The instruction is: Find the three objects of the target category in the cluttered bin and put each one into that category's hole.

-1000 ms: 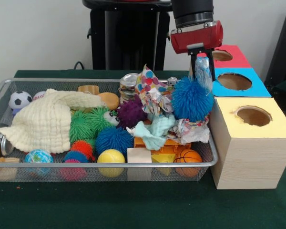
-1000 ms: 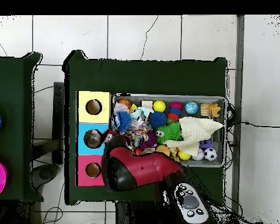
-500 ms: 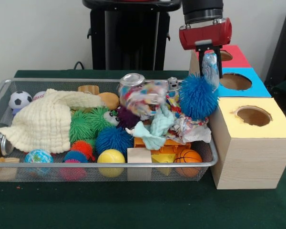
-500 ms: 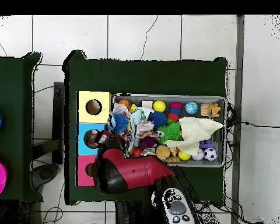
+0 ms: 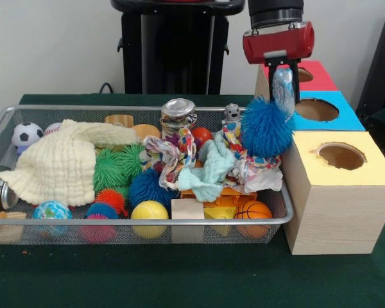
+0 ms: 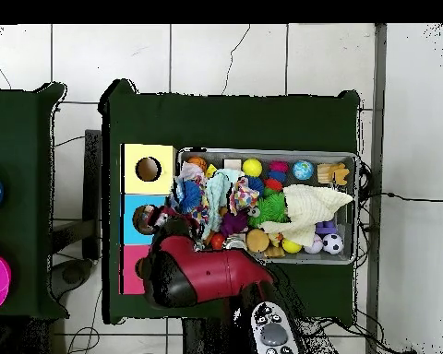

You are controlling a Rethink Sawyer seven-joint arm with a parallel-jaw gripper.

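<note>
In the front view my gripper (image 5: 283, 96) hangs from its red body, shut on a small see-through plastic bottle (image 5: 283, 82) with a blue label, held upright. It hovers above the right end of the wire-mesh bin (image 5: 147, 222), just in front of the red-faced hole (image 5: 303, 74), which it partly hides. In the overhead view the red arm (image 6: 202, 274) covers the gripper and part of the red face (image 6: 130, 277). No other see-through bottle shows among the clutter.
The blue-faced hole (image 5: 316, 109) and yellow-faced hole (image 5: 341, 156) lie nearer the camera on the wooden box. A blue spiky ball (image 5: 264, 128) stands tall just below the bottle. A metal can (image 5: 178, 114), a cream cloth (image 5: 64, 160) and several balls fill the bin.
My gripper has moved right and a little up with the bottle, toward the blue-faced hole. The colourful crumpled wrap that had lifted has dropped back into the bin, uncovering the can.
</note>
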